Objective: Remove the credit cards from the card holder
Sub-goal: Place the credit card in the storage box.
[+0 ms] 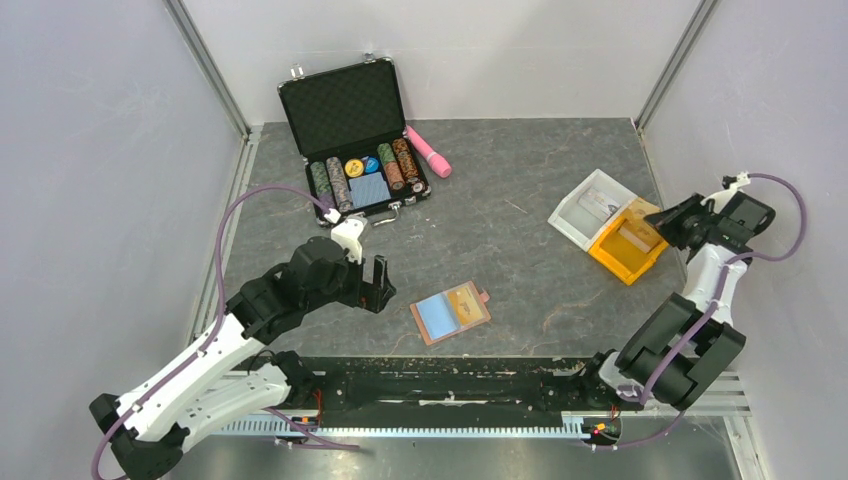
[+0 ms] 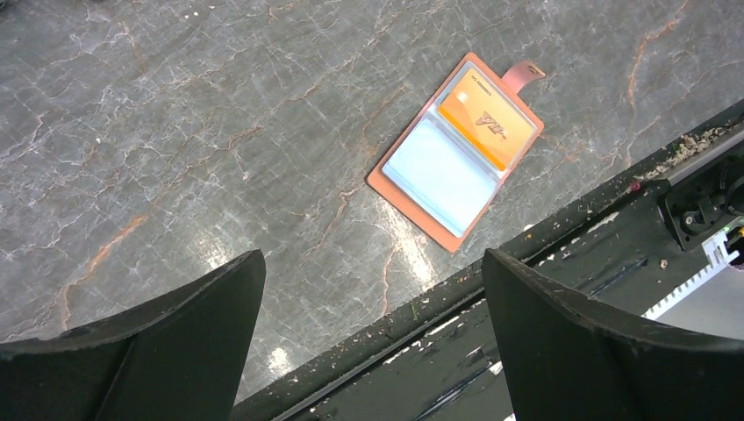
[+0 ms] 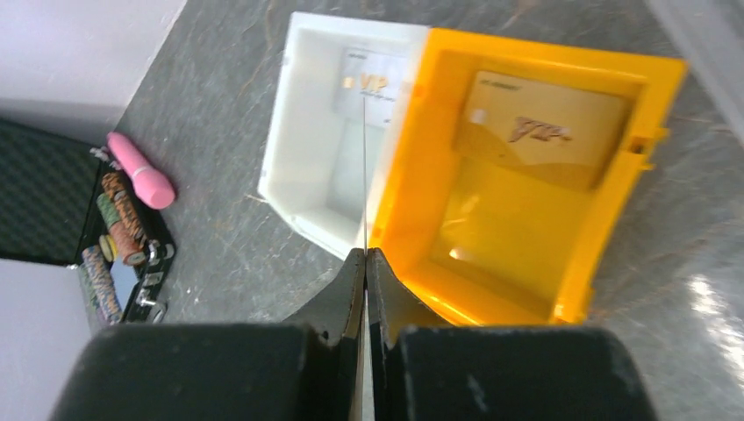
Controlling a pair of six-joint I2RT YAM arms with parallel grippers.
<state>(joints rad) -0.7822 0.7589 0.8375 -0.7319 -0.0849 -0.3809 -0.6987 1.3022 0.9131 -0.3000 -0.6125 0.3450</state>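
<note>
The card holder (image 1: 450,313) lies open on the table near the front edge, brown with light blue pockets, and also shows in the left wrist view (image 2: 456,149). An orange-yellow credit card (image 2: 487,118) sits in its right pocket. My left gripper (image 1: 380,283) is open and empty, just left of the holder (image 2: 373,263). My right gripper (image 1: 672,222) hovers over two bins and is shut (image 3: 366,254) on a thin card (image 3: 364,175) seen edge-on. A pale card (image 3: 373,88) lies in the white bin (image 3: 289,132). A gold card (image 3: 544,132) lies in the yellow bin (image 3: 544,48).
An open black poker chip case (image 1: 355,135) with chips and a blue block stands at the back left. A pink cylinder (image 1: 428,150) lies beside it. The white bin (image 1: 590,208) and yellow bin (image 1: 628,245) sit at the right. A black rail (image 2: 561,263) runs along the front edge.
</note>
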